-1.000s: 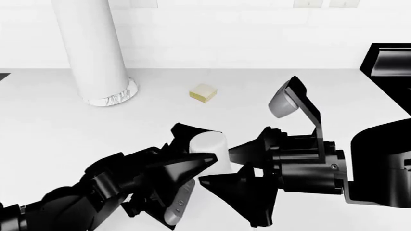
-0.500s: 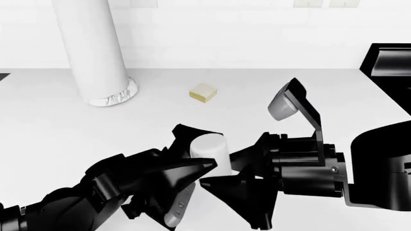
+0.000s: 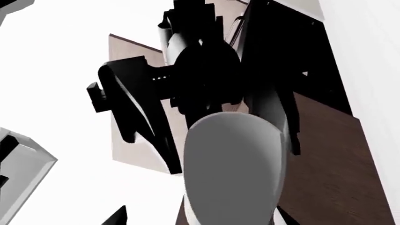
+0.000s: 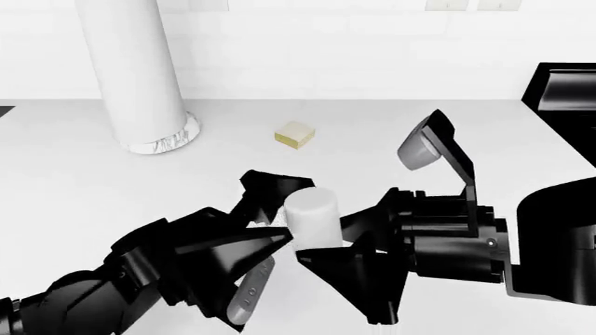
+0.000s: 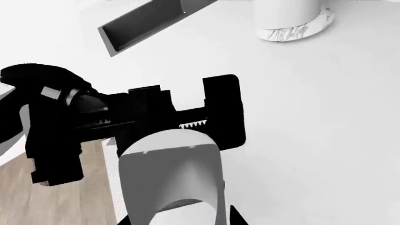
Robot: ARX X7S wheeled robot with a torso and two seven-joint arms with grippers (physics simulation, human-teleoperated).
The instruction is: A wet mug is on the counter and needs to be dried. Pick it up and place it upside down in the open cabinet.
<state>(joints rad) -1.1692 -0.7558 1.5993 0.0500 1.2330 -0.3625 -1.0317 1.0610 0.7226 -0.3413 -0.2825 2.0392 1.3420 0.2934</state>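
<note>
The small white mug (image 4: 312, 216) hangs above the white counter (image 4: 75, 188), tilted, between both grippers. My right gripper (image 4: 322, 241) comes in from the right and is shut on the mug, with a finger tight against each side in the right wrist view, where the mug (image 5: 168, 173) fills the lower middle. My left gripper (image 4: 287, 213) reaches from the lower left and stands open. In the left wrist view a gap shows between one finger and the mug (image 3: 231, 173). The open cabinet is out of view.
A tall white column (image 4: 130, 70) stands on the counter at the back left. A small yellow block (image 4: 294, 134) lies behind the grippers. The black stove top (image 4: 563, 91) borders the counter at the right.
My left gripper's near finger has drawn off the mug's side, baring more of the mug. The mug and my right gripper have shifted slightly to the right.
</note>
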